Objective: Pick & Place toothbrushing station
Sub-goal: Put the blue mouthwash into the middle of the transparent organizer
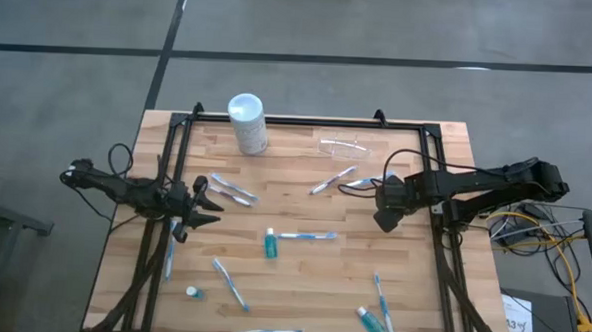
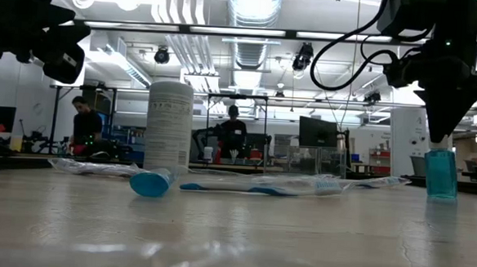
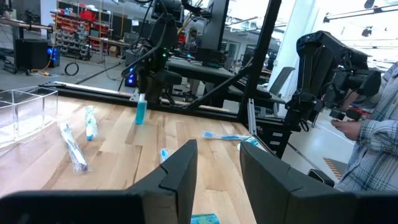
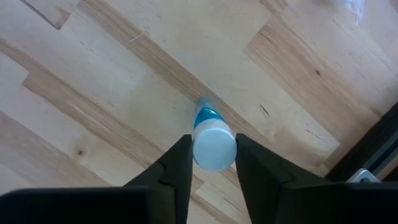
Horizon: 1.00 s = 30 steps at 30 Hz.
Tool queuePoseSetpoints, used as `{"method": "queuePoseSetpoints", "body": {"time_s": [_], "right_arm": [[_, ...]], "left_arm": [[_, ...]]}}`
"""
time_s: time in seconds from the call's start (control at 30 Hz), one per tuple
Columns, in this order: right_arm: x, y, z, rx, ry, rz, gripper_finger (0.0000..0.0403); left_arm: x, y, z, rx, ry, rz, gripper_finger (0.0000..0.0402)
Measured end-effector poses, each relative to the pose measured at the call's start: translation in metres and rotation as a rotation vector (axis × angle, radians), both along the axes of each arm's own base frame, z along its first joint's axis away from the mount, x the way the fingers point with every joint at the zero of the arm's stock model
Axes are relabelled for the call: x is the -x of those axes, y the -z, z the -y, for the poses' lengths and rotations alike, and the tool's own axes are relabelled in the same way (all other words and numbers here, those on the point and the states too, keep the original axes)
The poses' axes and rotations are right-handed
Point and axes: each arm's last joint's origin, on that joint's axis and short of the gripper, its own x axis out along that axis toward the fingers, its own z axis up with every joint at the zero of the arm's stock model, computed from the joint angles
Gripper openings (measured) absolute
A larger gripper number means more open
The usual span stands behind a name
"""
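To pick up a light, stiff, slippery clear plastic holder, grip one thin wall; the right gripper is straddling a small blue bottle with fingers apart, not clamped, and the left gripper is waiting open.

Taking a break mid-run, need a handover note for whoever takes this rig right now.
Left gripper: open, empty, over the table's left side.
Right gripper: right above an upright blue bottle at the table's right side; grip unclear.
Toothbrushing station: the clear holder, on the wood near the far edge, right of the white cylinder, with neither gripper at it.
Done: nothing on the holder.
Left: pick the holder and place it.
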Motion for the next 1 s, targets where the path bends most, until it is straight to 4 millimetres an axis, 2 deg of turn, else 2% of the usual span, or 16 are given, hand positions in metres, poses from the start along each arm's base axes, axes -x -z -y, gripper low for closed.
{"method": "queuePoseSetpoints", "body": {"time_s": [0.53,0.73,1.0], "right_arm": [[0.003,-0.004,0.0,0.007,0.001,0.024,0.0095],[0.005,-0.023,0.001,0.02,-0.011,0.101,0.0095],[-0.005,-0.059,0.007,0.19,-0.059,0.166,0.0094]], "left_arm": [[0.0,0.0,0.0,0.0,0.0,0.0,0.0126],[0.0,0.0,0.0,0.0,0.0,0.0,0.0126],[0.0,0.0,0.0,0.0,0.0,-0.001,0.0126]]}}
